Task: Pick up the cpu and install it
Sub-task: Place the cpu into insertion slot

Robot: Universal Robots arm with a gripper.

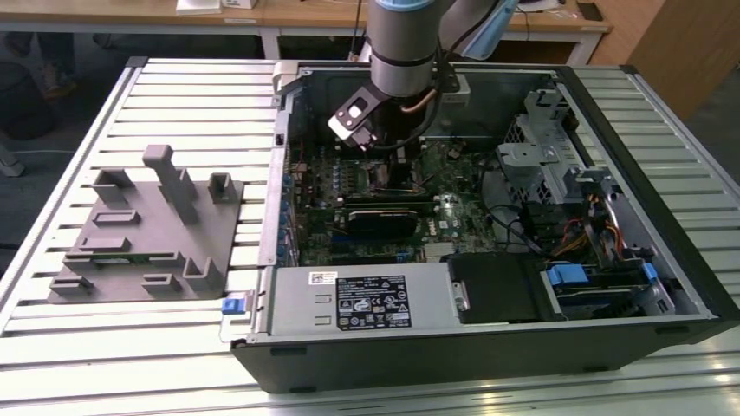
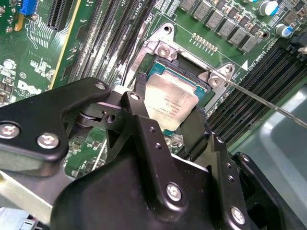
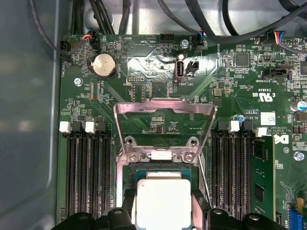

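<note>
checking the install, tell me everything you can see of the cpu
The cpu is a small flat square chip with a silvery metal top bearing faint print. It lies level over the open socket, whose metal frame stands flipped up, between the memory slots. The gripper holds two opposite edges with its black fingers; whether it is fully seated cannot be told.

access: computer case (image 1: pixel 486 355) is lying open upward, leaving the arm (image 1: pixel 405 43) free entry | socket (image 2: pixel 160 50): gripper (image 2: pixel 169 101) clasping the cpu (image 2: pixel 168 93) is filling it | hinge edge: raised load plate (image 3: pixel 165 104) is standing up | flanks: memory slots (image 3: pixel 88 177) and green memory stick (image 3: pixel 263 177) are crowding close | lever rod (image 2: pixel 259 98) is slanting alongside | drive cage (image 1: pixel 543 147) is walling the exterior view's right
</note>
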